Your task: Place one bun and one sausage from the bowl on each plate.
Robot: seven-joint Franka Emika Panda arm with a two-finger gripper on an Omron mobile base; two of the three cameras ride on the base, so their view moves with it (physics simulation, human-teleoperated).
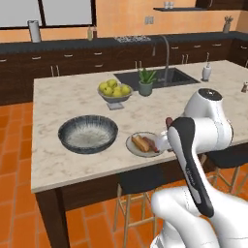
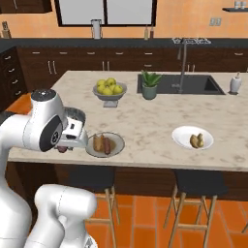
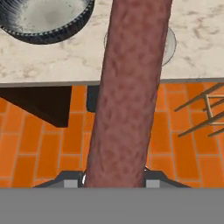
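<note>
My gripper [image 3: 113, 181] is shut on a reddish-brown sausage [image 3: 129, 87], which runs up the middle of the hand view. It hovers over the island's front edge, just in front of the near plate. The bowl [image 1: 88, 134], dark grey with a pale speckled inside, looks empty; its rim [image 3: 52, 37] shows at the hand view's top left. The greyish-beige plate [image 1: 131, 145] carries a bun [image 1: 140, 143] and a sausage [image 1: 152, 145], ahead and just right of my hand [image 2: 73, 134]. Further right, the white plate [image 2: 181, 133] holds a bun [image 2: 196, 140].
A footed bowl of yellow-green fruit [image 1: 115, 92], a potted plant [image 1: 146, 82] and a sink [image 1: 160, 76] with its tap stand toward the island's far side. A soap dispenser [image 1: 207, 72] stands at the right. Stools [image 2: 198, 184] sit under the near edge over an orange tiled floor.
</note>
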